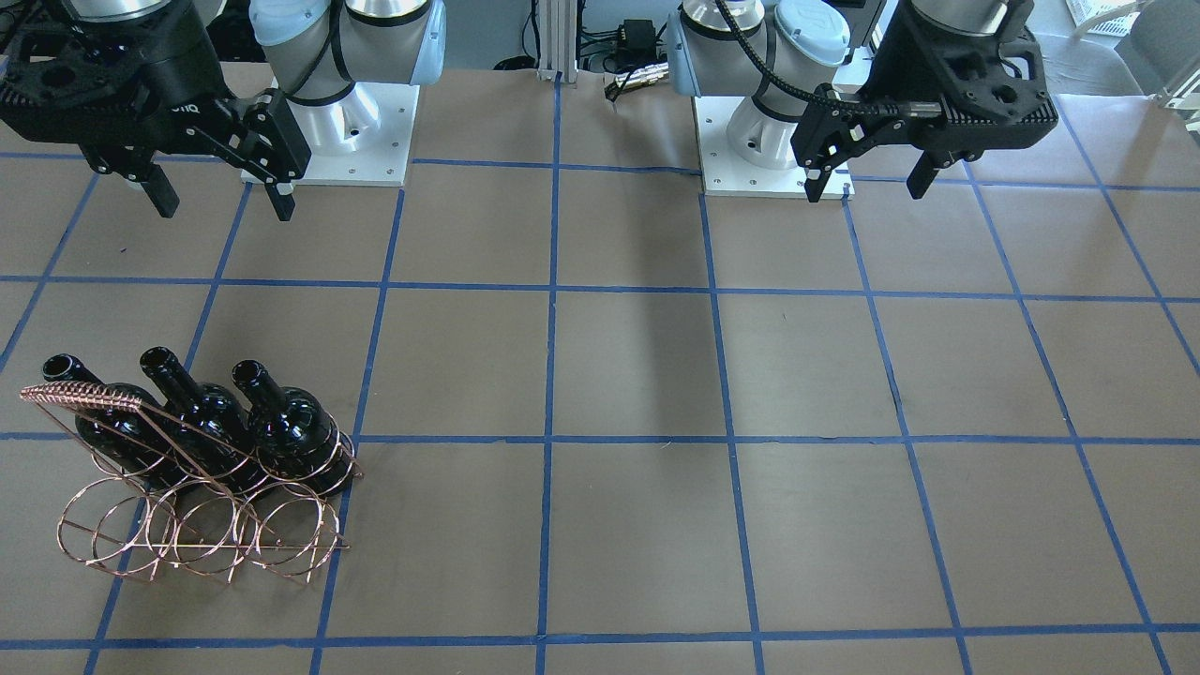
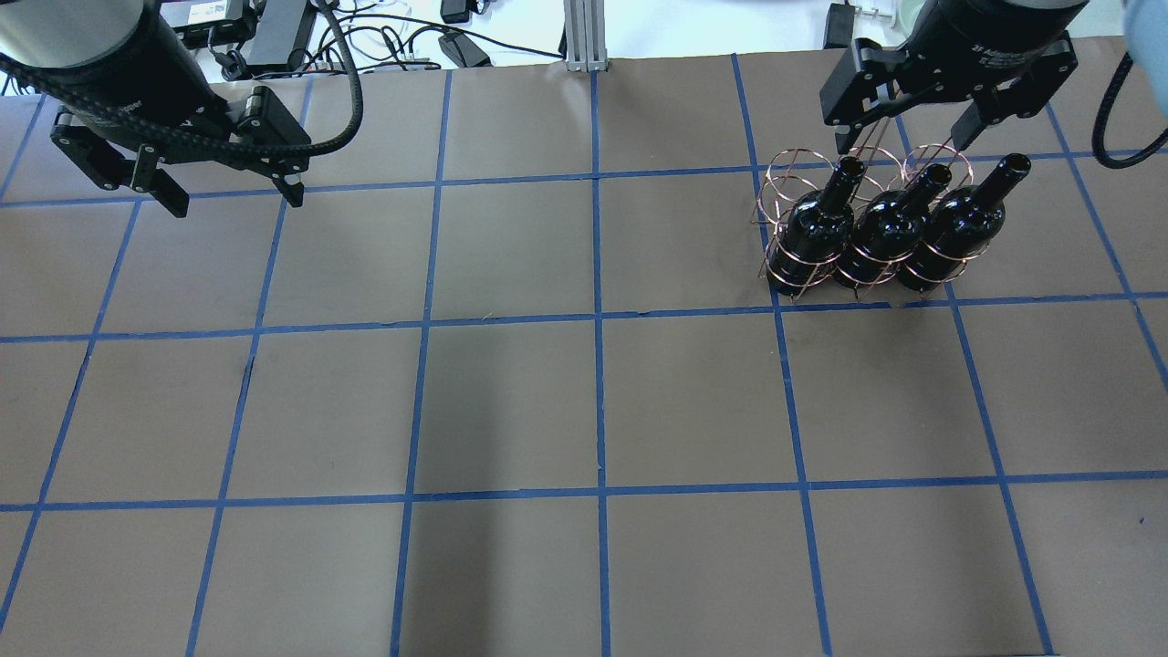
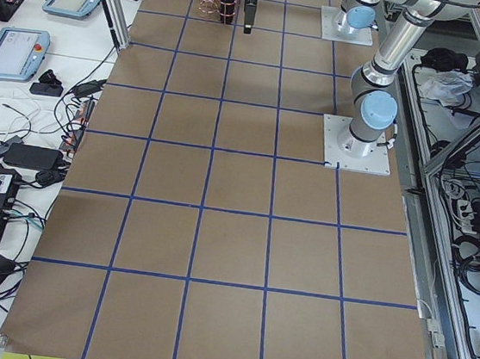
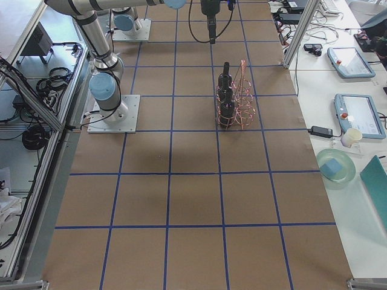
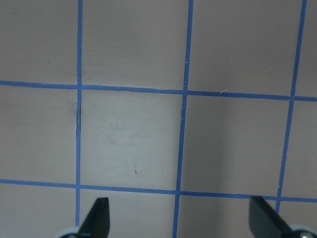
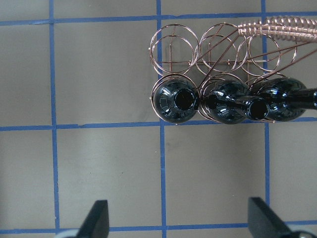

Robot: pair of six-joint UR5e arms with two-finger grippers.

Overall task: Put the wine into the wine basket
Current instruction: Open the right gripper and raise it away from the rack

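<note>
Two black fingertips (image 6: 99, 220) of the right tool (image 6: 178, 223) frame the bottom of its wrist view, spread wide apart with nothing between them, hanging above the desk (image 2: 511, 401) on the near side of the wine basket (image 6: 171, 47) and clear of it. Just beyond them, three wine bottles (image 6: 178, 101) stand upright side by side in the basket's near row of copper rings, mouths open to the camera, their dark glass bodies touching or almost touching one another. A second row of rings lies just behind the bottles, and the woven flat edge of the frame runs off toward the right. From the overhead view the basket (image 2: 785, 178) with its bottles (image 2: 881, 233) sits on the right side of the desk, with the right tool (image 2: 903, 132) high over it. On the far left the left tool (image 2: 233, 193) hangs well apart from everything, its fingers (image 5: 99, 218) likewise spread wide over bare brown paper crossed by blue tape lines (image 5: 185, 94). In the front-facing view both arms rise from white base plates (image 1: 361, 141), and the right tool (image 1: 223, 199) hangs nearer the robot than the basket (image 1: 187, 539).
</note>
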